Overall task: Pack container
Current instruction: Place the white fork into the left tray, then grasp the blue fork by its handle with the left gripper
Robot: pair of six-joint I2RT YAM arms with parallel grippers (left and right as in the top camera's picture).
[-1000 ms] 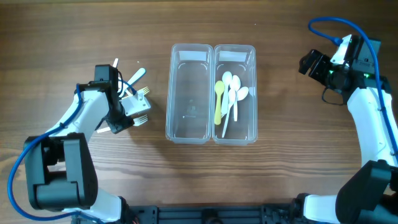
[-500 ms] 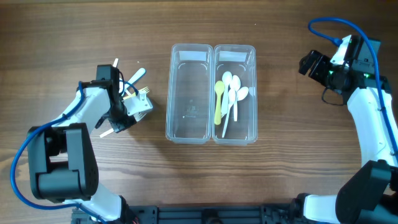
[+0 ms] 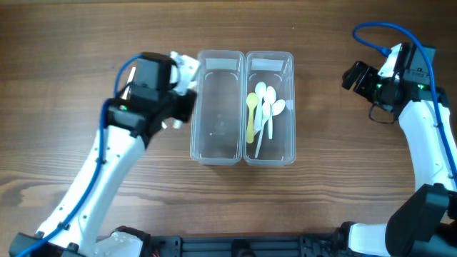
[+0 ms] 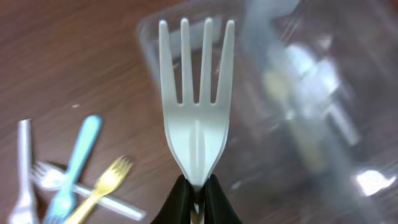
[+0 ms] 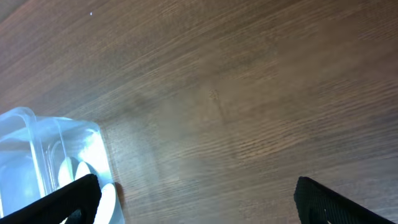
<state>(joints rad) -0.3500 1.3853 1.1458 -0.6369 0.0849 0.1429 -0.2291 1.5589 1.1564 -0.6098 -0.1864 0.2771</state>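
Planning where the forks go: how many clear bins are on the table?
2, side by side: the left bin looks empty; the right bin holds spoons. No other bin shows in any view.

left bin (image 3: 218,135): open top, floor free | right bin (image 3: 282,139): spoons (image 3: 265,107) inside

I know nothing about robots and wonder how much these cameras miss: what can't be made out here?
Overhead: the left arm mostly covers the loose cutlery and the white fork.
Left wrist: the fork's handle vanishes between the fingers of the left end effector; the spoons are blurred.
Right wrist: the container is cut off by the left and bottom edges.
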